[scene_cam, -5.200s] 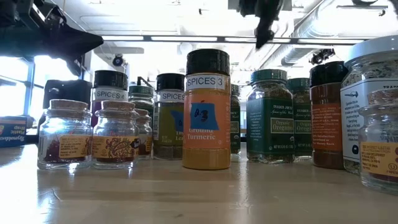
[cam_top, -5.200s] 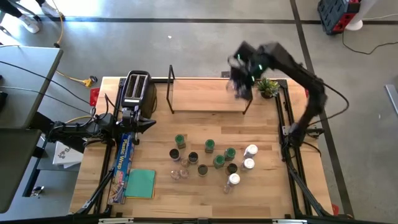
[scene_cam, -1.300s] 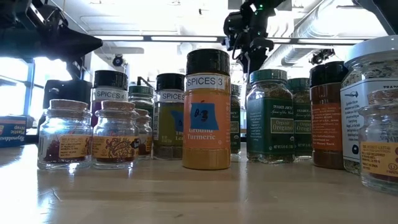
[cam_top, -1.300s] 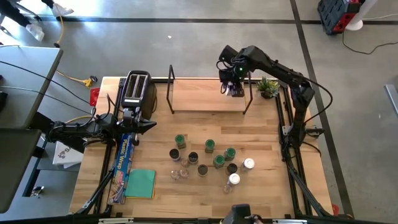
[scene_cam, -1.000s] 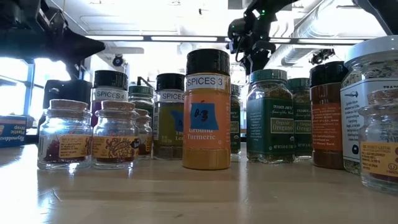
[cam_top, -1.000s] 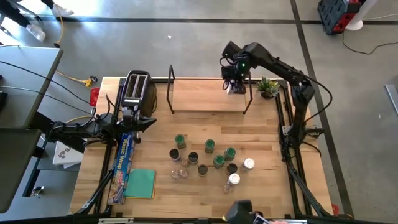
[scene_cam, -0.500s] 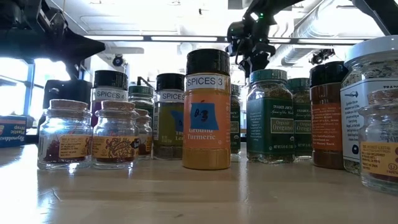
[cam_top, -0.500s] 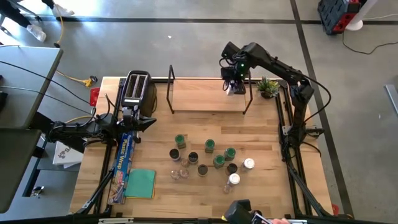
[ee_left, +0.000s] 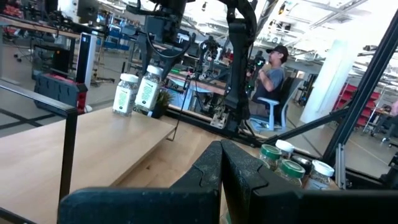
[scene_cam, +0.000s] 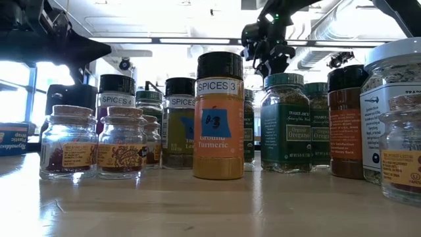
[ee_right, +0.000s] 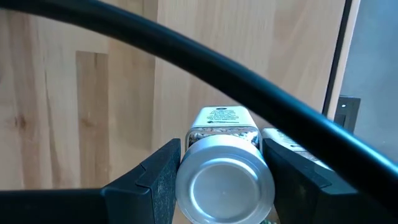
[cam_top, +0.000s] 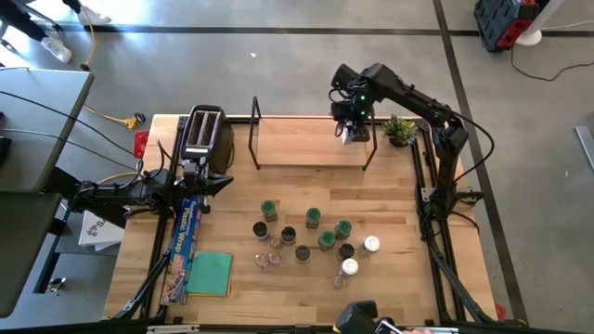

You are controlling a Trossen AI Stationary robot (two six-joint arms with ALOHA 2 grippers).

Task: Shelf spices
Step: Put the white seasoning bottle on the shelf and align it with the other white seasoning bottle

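Holding jar (ee_right: 225, 167) over shelf (cam_top: 306, 148), right gripper (cam_top: 354, 127)

Closed left end effector (ee_left: 221, 163) low over the table (ee_left: 112, 149), two white-lidded jars (ee_left: 138, 93) beyond, seated person (ee_left: 272, 76) behind.

high: straight down from above, far off; takes in the whole table (cam_top: 390, 195), both arms, floor around it.
low: table-top height at the near edge, level, facing far; jars (scene_cam: 218, 115) close up.
left wrist: low at the table's left, facing right across the shelf (ee_left: 93, 146), room beyond.
right wrist: looking down, very close on a jar top (ee_right: 224, 183).
shared: high and left wrist both show the shelf; high and low both show the jars.
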